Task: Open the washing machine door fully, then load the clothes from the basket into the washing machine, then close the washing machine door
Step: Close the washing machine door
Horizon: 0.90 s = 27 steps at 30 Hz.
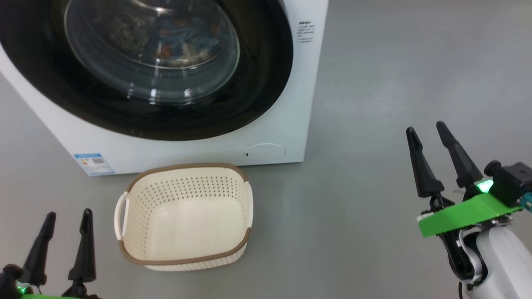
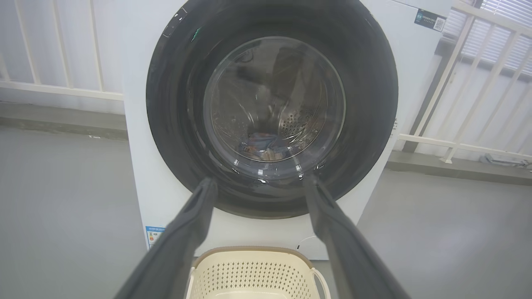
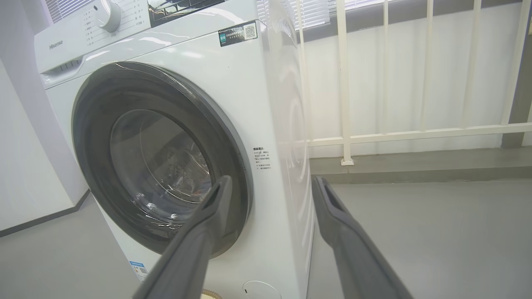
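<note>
The washing machine (image 1: 291, 137) stands white and boxy, and the round black washing machine door (image 1: 257, 83) sits flush against its front. Through the door's glass bowl I see the clothes (image 1: 183, 45), blue with orange spots, lying in the drum; they also show as clothes (image 2: 262, 147) in the left wrist view. The cream basket (image 1: 187, 167) sits on the floor before the machine, its bare bottom showing. My left gripper (image 1: 69, 212) is open at the lower left, left of the basket. My right gripper (image 1: 425, 126) is open, well right of the machine.
Grey floor (image 1: 374, 104) spreads to the right of the machine. A white railing (image 3: 345, 83) runs behind and beside the machine, on a low grey kerb (image 3: 415, 166). A white wall stands on the machine's other side.
</note>
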{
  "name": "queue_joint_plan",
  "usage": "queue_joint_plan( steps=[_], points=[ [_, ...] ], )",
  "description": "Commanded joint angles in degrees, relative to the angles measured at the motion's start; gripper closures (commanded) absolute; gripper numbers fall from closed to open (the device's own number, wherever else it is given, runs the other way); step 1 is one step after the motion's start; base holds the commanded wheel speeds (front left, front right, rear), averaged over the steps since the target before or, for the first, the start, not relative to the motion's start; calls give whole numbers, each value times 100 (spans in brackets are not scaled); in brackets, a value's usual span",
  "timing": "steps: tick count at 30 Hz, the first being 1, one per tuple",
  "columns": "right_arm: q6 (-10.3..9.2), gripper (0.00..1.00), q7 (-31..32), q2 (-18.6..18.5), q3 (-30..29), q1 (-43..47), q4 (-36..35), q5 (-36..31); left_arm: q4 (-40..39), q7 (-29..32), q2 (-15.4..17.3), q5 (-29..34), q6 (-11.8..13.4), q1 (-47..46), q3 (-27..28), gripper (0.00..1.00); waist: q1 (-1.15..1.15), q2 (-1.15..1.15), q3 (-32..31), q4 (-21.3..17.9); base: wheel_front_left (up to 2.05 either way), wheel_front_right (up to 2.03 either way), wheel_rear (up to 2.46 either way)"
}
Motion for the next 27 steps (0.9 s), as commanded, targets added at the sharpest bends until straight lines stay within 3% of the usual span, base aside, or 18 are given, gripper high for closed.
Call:
queue_joint_plan(
  steps=[1, 16, 27],
  points=[
    [-16, 0, -13, -43, 48, 75, -196, 24, -189, -37, 189, -30, 4, -80, 211, 0, 1, 0, -248, -246, 0, 0, 0],
    [-16, 0, -13, 71, -346, 1137, -569, -216, -229, -37, 100, 73, 4, 100, 298, 0, 1, 0, -445, -353, 0, 0, 0],
    [-16, 0, -13, 106, -426, 1201, -575, -384, -214, -37, 39, 140, 4, 2, 318, 0, 1, 0, -437, -252, 0, 0, 0]
  ],
)
